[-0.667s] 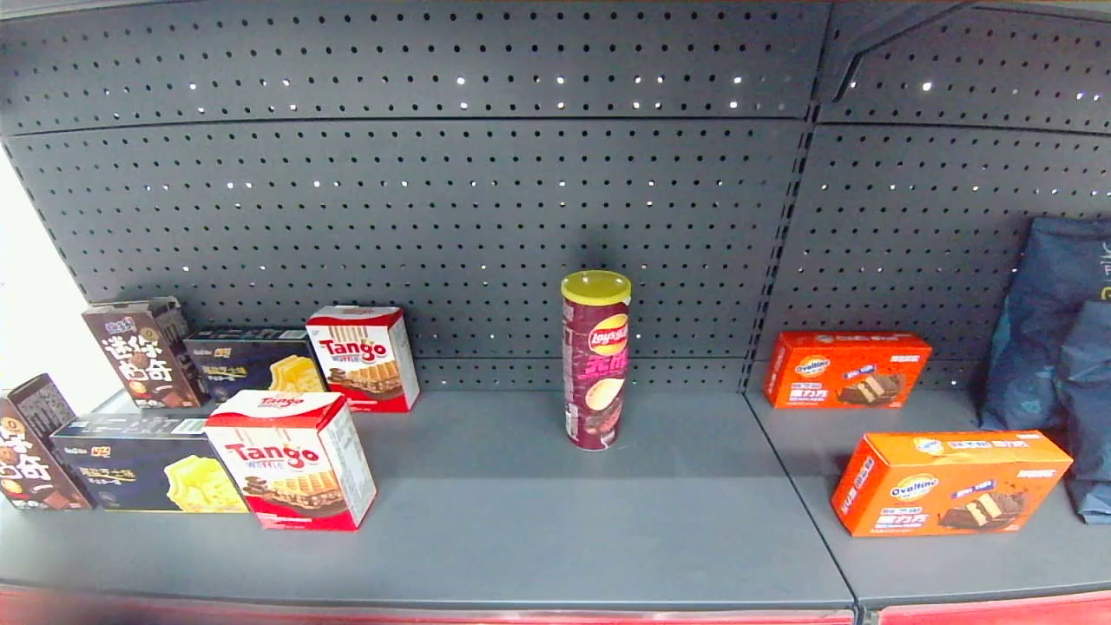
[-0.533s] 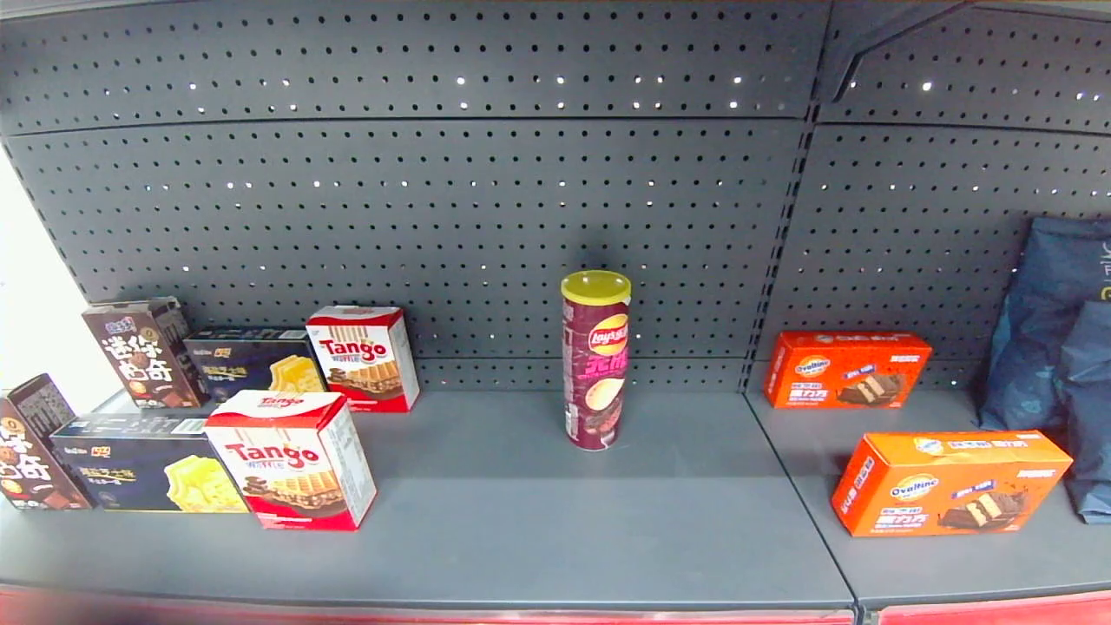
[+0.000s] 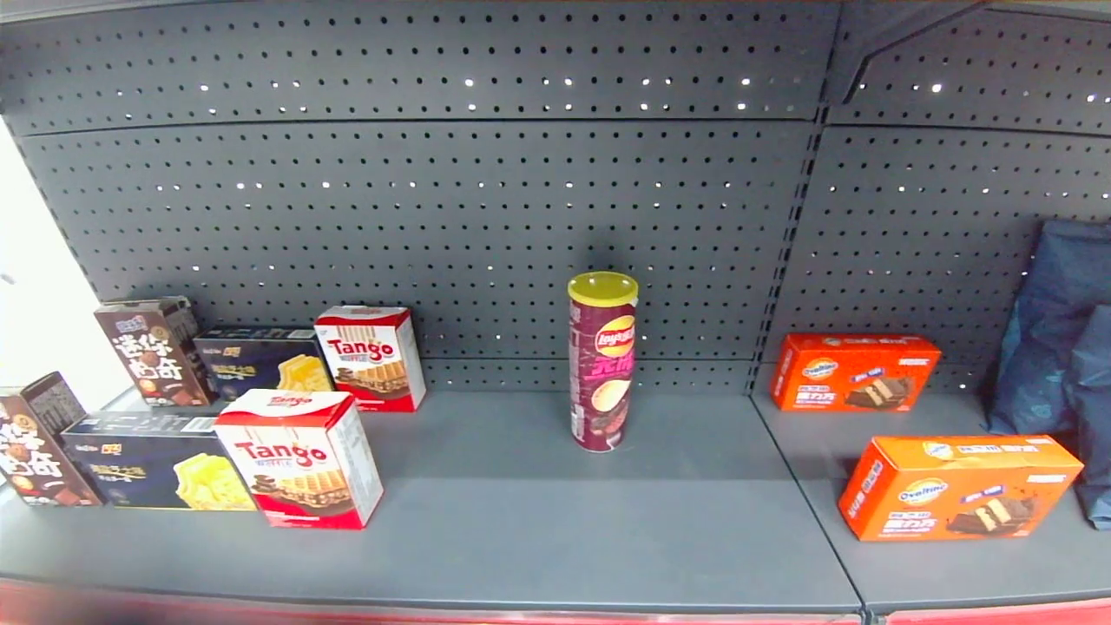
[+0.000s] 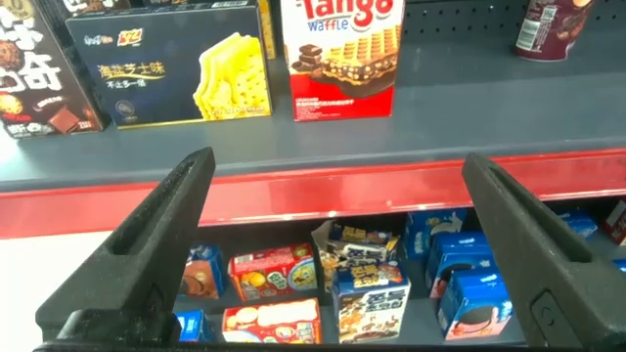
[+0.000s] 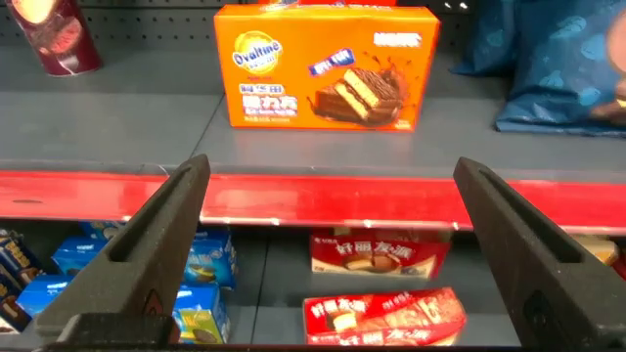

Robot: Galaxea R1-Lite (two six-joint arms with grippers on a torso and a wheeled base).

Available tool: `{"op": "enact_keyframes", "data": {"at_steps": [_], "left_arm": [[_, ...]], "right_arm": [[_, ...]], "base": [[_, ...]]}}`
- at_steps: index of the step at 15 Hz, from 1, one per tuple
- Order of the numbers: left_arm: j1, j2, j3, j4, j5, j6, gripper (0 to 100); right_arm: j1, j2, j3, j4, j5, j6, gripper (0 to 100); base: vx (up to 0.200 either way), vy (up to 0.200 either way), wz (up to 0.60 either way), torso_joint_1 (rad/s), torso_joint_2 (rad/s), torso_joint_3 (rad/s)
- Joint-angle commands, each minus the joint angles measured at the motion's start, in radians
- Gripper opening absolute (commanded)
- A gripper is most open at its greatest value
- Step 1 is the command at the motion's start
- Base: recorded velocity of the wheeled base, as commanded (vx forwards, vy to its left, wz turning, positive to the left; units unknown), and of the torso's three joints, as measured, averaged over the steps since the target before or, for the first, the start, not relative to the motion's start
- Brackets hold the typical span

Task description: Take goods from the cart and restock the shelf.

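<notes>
Head view: shelf [image 3: 521, 512] part-stocked. Chip can [image 3: 601, 360] stands upright mid-shelf, toward the far wall. Wafer boxes [image 3: 299, 460] at left, orange cake boxes [image 3: 955, 486] at right, wide bare gap between. Left gripper [image 4: 337, 166] and right gripper [image 5: 333, 168] both spread wide, holding nothing, near the shelf's red front edge. Judgement: next item not yet picked.

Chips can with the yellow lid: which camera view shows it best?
Head view: the chips can stands whole, upright on the shelf. The left wrist view catches its base, the right wrist view its lower half.
</notes>
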Motion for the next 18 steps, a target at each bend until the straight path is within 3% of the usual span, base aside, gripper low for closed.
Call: {"op": "enact_keyframes", "data": {"at_steps": [1,18], "left_arm": [[0.000,0.000,0.000,0.001,0.000,0.000,100],[0.000,0.000,0.000,0.000,0.002,0.000,100]], "right_arm": [[0.000,0.001,0.000,0.000,0.001,0.000,100],[0.000,0.001,0.000,0.000,-0.001,0.000,100]], "base": [[0.000,0.000,0.60,-0.002,-0.01,0.007],[0.000,0.000,0.60,0.005,0.00,0.003]]}}
